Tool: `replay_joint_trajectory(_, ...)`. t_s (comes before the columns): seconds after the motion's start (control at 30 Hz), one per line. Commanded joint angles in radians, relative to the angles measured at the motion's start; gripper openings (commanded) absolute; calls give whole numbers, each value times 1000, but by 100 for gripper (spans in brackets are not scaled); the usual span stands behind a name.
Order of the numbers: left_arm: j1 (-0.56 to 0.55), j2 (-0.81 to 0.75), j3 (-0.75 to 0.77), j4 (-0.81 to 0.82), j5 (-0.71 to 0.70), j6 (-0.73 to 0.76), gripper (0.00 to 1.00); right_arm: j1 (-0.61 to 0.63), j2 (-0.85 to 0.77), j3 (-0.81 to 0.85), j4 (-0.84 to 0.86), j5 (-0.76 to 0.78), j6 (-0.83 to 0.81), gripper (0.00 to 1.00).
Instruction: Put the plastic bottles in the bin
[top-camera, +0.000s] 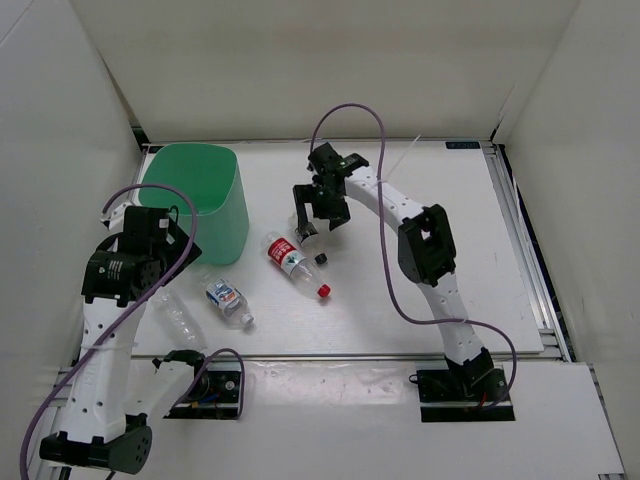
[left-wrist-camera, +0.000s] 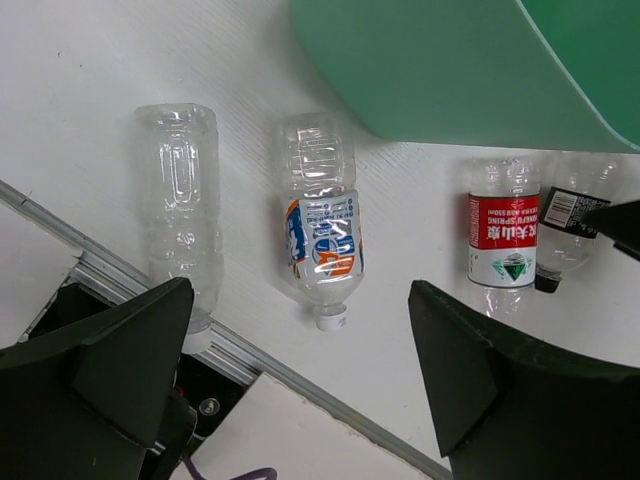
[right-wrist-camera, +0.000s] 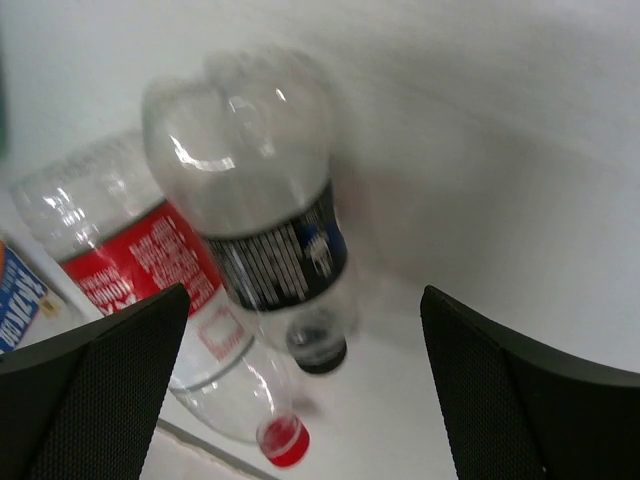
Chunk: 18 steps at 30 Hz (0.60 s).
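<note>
- The black-labelled, dark-capped bottle (right-wrist-camera: 270, 200) lies on the table (top-camera: 450, 250) to the right of the bin (top-camera: 195, 200), apparently against the red-labelled bottle (right-wrist-camera: 130, 270). None of the four bottles is in the bin.
- The blue-and-white-labelled bottle (left-wrist-camera: 322, 235) and the unlabelled bottle (left-wrist-camera: 185, 220) lie on the near side of the bin, toward the arm bases.
- The right gripper (right-wrist-camera: 302, 292) is spread wide with the dark-capped bottle between its fingers (right-wrist-camera: 100, 400). No contact shows, and this wrist view is blurred.
- The left gripper (left-wrist-camera: 298, 300) is also spread wide and holds nothing, hanging above the blue-and-white-labelled bottle just off the bin's near side.
- Risk: one finger may catch the red-labelled neighbour as the jaws close, giving a skewed pinch or rolling both bottles.
- Risk: a light, round, smooth bottle may squirt out of a grip that lands off-centre.
- Risk: the bin is tall, so a low carry could hit its rim and shift it.
- Risk: the left arm beside the bin may crowd the right arm's path there.
</note>
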Motion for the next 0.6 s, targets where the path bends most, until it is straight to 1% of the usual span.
replay_joint_trajectory(0.0,-6,-3,30,-23,25,33,100,7,37,75,67,-71,-1,100)
replay_joint_trajectory(0.07,-15,-3,40,-32,25,46,100,16,48,64,115,-83,8,100)
replay_joint_trajectory(0.17,-15,-3,40,-32,25,46,100,25,71,19,138,-96,18,99)
replay_joint_trajectory(0.2,-15,-3,50,-32,25,56,100,25,82,19,147,-105,28,92)
replay_joint_trajectory(0.27,-15,-3,61,-32,25,56,100,35,82,-5,147,-105,28,82)
replay_joint_trajectory(0.3,-15,-12,75,-32,25,67,100,35,82,-16,147,-105,28,72)
replay_joint_trajectory(0.37,-15,-12,85,-32,10,67,100,35,82,-16,147,-105,28,59)
replay_joint_trajectory(0.4,-15,-12,86,-32,-2,76,100,35,52,-16,135,-76,39,49)
replay_joint_trajectory(0.47,-15,-22,86,-32,-2,76,100,35,13,-16,121,-41,56,40)
replay_joint_trajectory(0.5,-15,-22,96,-32,-2,76,100,35,-42,-16,111,-28,79,35)
replay_joint_trajectory(0.57,-15,-31,106,-32,-2,90,100,35,-145,-16,121,-42,108,32)
